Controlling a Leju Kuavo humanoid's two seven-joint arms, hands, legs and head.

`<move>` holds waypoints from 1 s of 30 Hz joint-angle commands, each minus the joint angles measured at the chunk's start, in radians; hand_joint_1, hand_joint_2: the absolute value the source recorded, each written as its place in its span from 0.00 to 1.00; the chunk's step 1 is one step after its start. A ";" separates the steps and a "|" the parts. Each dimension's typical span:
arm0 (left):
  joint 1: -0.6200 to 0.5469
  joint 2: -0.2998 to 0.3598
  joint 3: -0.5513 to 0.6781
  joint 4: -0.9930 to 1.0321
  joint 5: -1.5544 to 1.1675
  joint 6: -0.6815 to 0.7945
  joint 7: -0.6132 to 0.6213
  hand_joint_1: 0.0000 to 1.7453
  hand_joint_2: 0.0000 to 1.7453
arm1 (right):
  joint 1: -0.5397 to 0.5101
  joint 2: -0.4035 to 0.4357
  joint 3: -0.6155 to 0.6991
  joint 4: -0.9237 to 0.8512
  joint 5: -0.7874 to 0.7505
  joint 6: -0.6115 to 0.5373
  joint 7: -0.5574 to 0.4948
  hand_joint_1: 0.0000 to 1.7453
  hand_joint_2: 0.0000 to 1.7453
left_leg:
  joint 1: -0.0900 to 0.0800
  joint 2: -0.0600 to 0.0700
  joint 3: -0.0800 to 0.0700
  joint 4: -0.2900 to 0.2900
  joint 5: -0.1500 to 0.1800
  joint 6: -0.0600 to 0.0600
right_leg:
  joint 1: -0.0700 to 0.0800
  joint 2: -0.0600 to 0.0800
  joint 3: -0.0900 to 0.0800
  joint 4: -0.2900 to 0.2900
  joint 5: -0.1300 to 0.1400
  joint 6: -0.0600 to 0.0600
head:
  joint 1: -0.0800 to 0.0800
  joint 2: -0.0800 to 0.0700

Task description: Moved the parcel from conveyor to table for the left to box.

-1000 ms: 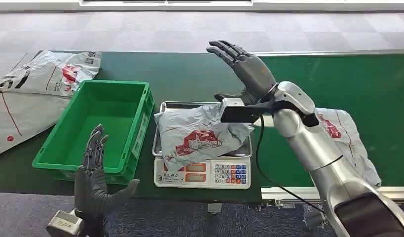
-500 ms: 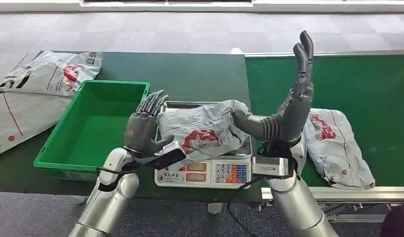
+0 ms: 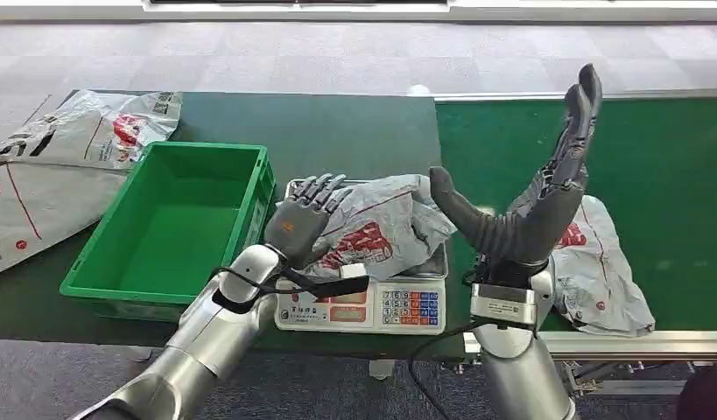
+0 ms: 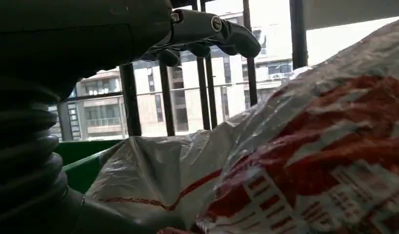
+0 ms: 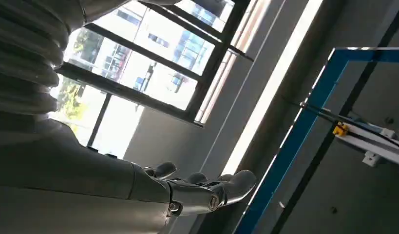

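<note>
- Head view puts the left hand (image 3: 300, 220) at the 9 o'clock edge of the parcel (image 3: 381, 223), palm against the crumpled plastic, fingers (image 3: 322, 188) extended and laid over the parcel's near-left part; they are not clenched, and whether they actually grasp the film cannot be told.
- Left arm rises from the 7 o'clock corner of the frame, silver forearm slanting up toward the scale (image 3: 363, 302).
- Left wrist view has the same hand close up: dark fingers (image 4: 226, 36) arching above the grey-and-red parcel (image 4: 294, 146), the thumb low beside it, a gap showing between fingers and plastic.
- Right hand (image 3: 534, 206) stands upright at the 3 o'clock side of the scale, fingers straight and pointing up toward 12 o'clock, thumb stretched out toward the parcel; it is released and holds nothing.
- Right wrist view shows that hand's fingers (image 5: 207, 192) spread in open air, with windows behind.
- Parcel lies on the steel tray of the scale, which sits on the dark green surface (image 3: 354, 131).
- Green bin (image 3: 175, 227) sits at 9 o'clock of the scale, just beside it, with nothing inside.
- Second parcel (image 3: 600, 262) lies on the conveyor (image 3: 661, 166), at 3 o'clock of the right hand.
- Two more flat parcels (image 3: 66, 166) lie on the surface at 10 o'clock of the bin.
</note>
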 commanded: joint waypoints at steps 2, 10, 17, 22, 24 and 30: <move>-0.137 -0.046 -0.150 0.302 0.041 -0.092 -0.090 0.00 1.00 | 0.015 0.057 -0.107 0.000 0.021 0.000 -0.008 0.00 1.00 | 0.000 -0.001 0.002 0.000 0.000 0.000 | 0.000 -0.001 0.002 -0.001 0.000 0.000 | 0.000 0.000; -0.144 -0.046 -0.127 0.322 0.155 -0.224 -0.215 0.00 1.00 | 0.020 0.055 -0.113 -0.004 0.030 0.000 0.023 0.00 1.00 | 0.000 -0.001 0.003 -0.001 0.000 0.000 | 0.000 -0.002 0.005 -0.002 0.000 0.000 | 0.000 0.000; -0.143 -0.047 -0.127 0.321 0.168 -0.235 -0.232 0.00 1.00 | 0.019 0.054 -0.114 -0.003 0.027 0.000 0.025 0.00 1.00 | 0.000 0.000 0.006 -0.002 0.000 0.000 | 0.000 -0.001 0.007 -0.003 0.000 0.000 | 0.000 0.000; -0.142 -0.038 -0.133 0.325 0.234 -0.259 -0.272 1.00 1.00 | 0.026 0.054 -0.132 -0.010 0.031 0.000 0.043 0.00 1.00 | 0.000 0.000 0.006 -0.004 0.001 0.001 | 0.001 -0.001 0.008 -0.005 0.001 0.000 | 0.000 0.000; -0.146 -0.029 -0.140 0.328 0.245 -0.243 -0.263 1.00 1.00 | 0.039 0.053 -0.141 -0.022 0.032 0.000 0.044 0.00 1.00 | -0.001 -0.002 0.005 -0.001 0.000 0.001 | 0.000 -0.002 0.007 -0.001 -0.001 0.001 | 0.000 0.000; -0.161 -0.010 -0.149 0.326 0.280 -0.206 -0.243 1.00 1.00 | 0.082 0.068 -0.168 -0.075 0.056 0.022 0.058 0.00 1.00 | 0.000 -0.001 0.005 -0.002 0.000 0.001 | 0.001 -0.002 0.007 -0.003 0.000 0.000 | 0.000 0.000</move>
